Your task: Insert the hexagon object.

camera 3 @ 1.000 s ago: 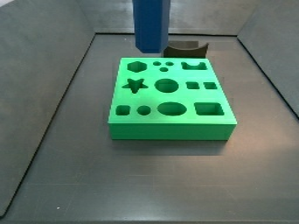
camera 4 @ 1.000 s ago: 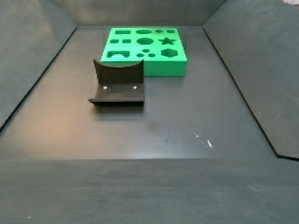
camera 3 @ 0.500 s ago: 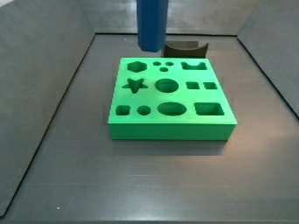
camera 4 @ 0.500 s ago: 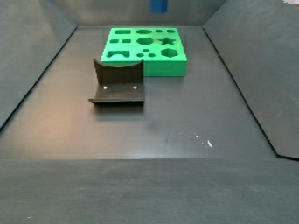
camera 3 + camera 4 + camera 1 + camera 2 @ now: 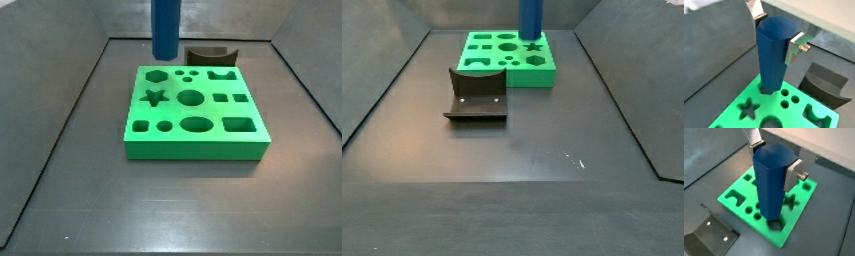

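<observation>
Hexagon object: a long blue bar point(image 5: 772, 55) standing upright, faceted sides plain in both wrist views point(image 5: 772, 183); in both side views point(image 5: 164, 28) point(image 5: 532, 18) its upper end runs out of frame.
Gripper: seen only in the wrist views point(image 5: 775, 27), above the green block; absent from both side views.
Fingers: silver plates point(image 5: 793, 171) pressed against opposite faces of the bar near its upper end, closed on it.
Bar's lower end: over the green block point(image 5: 197, 112) at its hexagon hole point(image 5: 158, 75); the tip is above the block, not inside a hole.
Fixture: dark bracket point(image 5: 476, 93) on the table point(image 5: 529, 150), just beside the block; partly hidden behind the block in a side view point(image 5: 211, 56).
Writing: none readable.
</observation>
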Controlling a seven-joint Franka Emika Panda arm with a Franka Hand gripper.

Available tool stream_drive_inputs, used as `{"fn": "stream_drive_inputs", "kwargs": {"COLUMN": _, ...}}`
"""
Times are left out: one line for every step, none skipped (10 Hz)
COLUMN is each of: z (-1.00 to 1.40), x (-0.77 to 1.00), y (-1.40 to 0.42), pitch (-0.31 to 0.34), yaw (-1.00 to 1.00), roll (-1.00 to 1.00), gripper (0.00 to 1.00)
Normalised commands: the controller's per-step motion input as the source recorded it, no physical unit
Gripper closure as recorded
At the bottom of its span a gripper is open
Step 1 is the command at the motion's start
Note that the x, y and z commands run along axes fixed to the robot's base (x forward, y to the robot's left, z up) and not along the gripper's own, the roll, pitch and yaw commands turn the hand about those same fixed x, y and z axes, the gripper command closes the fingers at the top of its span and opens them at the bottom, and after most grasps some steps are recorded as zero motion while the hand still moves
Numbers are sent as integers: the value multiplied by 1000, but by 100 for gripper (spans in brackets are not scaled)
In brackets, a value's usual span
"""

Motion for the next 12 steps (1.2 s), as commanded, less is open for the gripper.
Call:
{"fn": "stream_drive_inputs", "kwargs": {"z": -666, "x": 34, "y": 66, "pitch": 0, "yaw": -1000, "roll": 0, "gripper": 100}}
{"fn": "stream_drive_inputs", "kwargs": {"z": -626, "x": 0, "y": 363, "pitch": 0, "yaw": -700, "roll": 0, "gripper": 100}}
{"fn": "stream_drive_inputs", "kwargs": {"z": -254, "x": -123, "y": 537, "pitch": 0, "yaw": -397, "roll": -43, "gripper": 100}}
{"fn": "stream_drive_inputs", "kwargs": {"z": -123, "x": -49, "y": 157, "pitch": 0, "yaw": -369, "roll": -50, "gripper": 100}}
{"fn": "stream_drive_inputs", "kwargs": {"z": -146, "x": -229, "y": 0, "pitch": 0, "yaw": -609, "roll": -20, "gripper": 100}}
{"fn": "stream_drive_inputs", "kwargs": {"z": -174, "x": -223, "y": -74, "pitch": 0, "yaw": -731, "roll": -114, "gripper": 100}}
{"fn": "stream_drive_inputs", "kwargs": {"z": -174, "x": -203, "y": -57, "pitch": 0, "yaw": -760, "roll": -150, "gripper": 100}}
{"fn": "stream_drive_inputs", "kwargs": {"z": -140, "x": -277, "y": 0, "pitch": -23, "yaw": -709, "roll": -240, "gripper": 100}}
{"fn": "stream_drive_inputs", "kwargs": {"z": -103, "x": -117, "y": -106, "pitch": -39, "yaw": -666, "roll": -334, "gripper": 100}}
{"fn": "stream_drive_inputs", "kwargs": {"z": -63, "x": -14, "y": -29, "pitch": -44, "yaw": -554, "roll": -423, "gripper": 100}}
{"fn": "stream_drive_inputs", "kwargs": {"z": 0, "x": -83, "y": 0, "pitch": -89, "yaw": -326, "roll": -500, "gripper": 100}}
{"fn": "stream_drive_inputs", "kwargs": {"z": -191, "x": 14, "y": -23, "pitch": -84, "yaw": -171, "roll": -269, "gripper": 100}}
